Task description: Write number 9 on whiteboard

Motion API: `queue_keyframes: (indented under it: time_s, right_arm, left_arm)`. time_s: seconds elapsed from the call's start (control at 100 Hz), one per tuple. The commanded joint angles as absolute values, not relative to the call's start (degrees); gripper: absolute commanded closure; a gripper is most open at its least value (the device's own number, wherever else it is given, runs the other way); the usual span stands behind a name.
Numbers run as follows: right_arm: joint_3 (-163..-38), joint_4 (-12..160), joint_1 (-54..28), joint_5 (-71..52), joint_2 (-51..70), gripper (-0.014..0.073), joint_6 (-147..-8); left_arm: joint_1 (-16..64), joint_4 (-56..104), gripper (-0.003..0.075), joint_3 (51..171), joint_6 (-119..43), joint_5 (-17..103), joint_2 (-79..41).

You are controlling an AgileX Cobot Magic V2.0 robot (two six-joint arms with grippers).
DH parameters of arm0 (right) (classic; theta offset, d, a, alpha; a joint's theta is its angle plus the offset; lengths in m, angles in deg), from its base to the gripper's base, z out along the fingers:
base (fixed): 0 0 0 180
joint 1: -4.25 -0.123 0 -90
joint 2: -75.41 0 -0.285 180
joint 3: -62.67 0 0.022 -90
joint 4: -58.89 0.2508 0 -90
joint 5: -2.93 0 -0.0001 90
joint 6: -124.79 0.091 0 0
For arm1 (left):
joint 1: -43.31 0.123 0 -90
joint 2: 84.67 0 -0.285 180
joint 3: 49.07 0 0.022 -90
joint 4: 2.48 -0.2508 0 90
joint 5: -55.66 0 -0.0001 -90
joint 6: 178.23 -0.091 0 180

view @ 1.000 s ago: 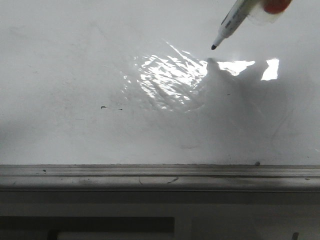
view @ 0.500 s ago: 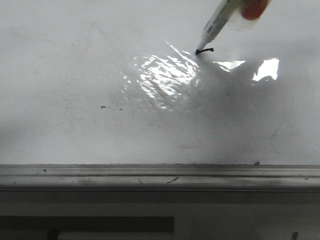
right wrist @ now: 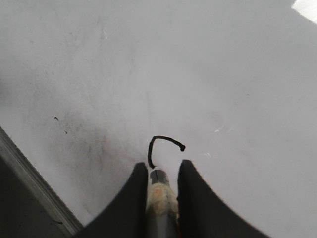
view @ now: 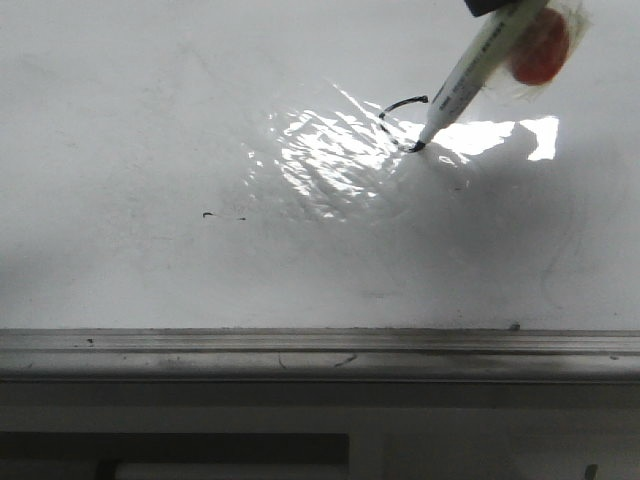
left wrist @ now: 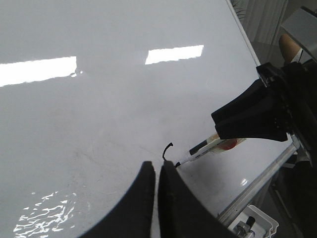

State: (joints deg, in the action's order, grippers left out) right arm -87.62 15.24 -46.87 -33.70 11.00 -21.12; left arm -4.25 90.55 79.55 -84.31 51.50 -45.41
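Fingers [right wrist: 140, 198] of our right gripper [right wrist: 161, 198] are clamped on a marker [view: 470, 75], whose tip touches the whiteboard [view: 150, 120] at the right rim of the bright glare patch [view: 335, 160]. Our left gripper [left wrist: 157, 198] has its two dark fingers pressed together with nothing between them, held well away from the marker's tip.

The number 9 [view: 398, 120] is only begun: a thin black stroke, a short dash at its far end that bends into an open curve, shaped like a small hook. It lies in the upper right part of the board, at the top right rim of the glare, and ends right at the marker's tip. A tiny black dash [view: 207, 215] sits well apart to the left. The grey rail [view: 300, 350] runs along the near edge of the board.

Half a second ago the stroke was just a short dash under the tip; since then the marker has swung down and to the right, drawing the curve. A second ago the tip hung clear of the board with no stroke there.
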Motion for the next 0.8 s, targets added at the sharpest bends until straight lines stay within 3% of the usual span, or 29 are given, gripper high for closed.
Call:
queue_keyframes:
  time_s: [0.0, 0.39, 0.56, 0.79]
  right_arm:
    - [-90.4, 8.6, -46.3, -36.2, 11.5, 0.0636, -21.6]
    - [-93.0, 7.4, -46.3, -37.3, 9.9, 0.0636, -21.6]
    - [-92.9, 15.1, -47.3, -39.6, 9.9, 0.0636, -21.6]
    - [-86.7, 20.8, -55.1, -40.6, 9.9, 0.0636, -19.7]
  left_arm:
    - [-4.4, 90.6, 0.0741, 81.1, -84.0, 50.5, -45.2]
    - [-4.4, 90.6, 0.0741, 81.1, -84.0, 50.5, -45.2]
    - [-4.4, 90.6, 0.0741, 81.1, -84.0, 50.4, -45.2]
    - [-4.4, 90.6, 0.0741, 81.1, -84.0, 50.2, -45.2]
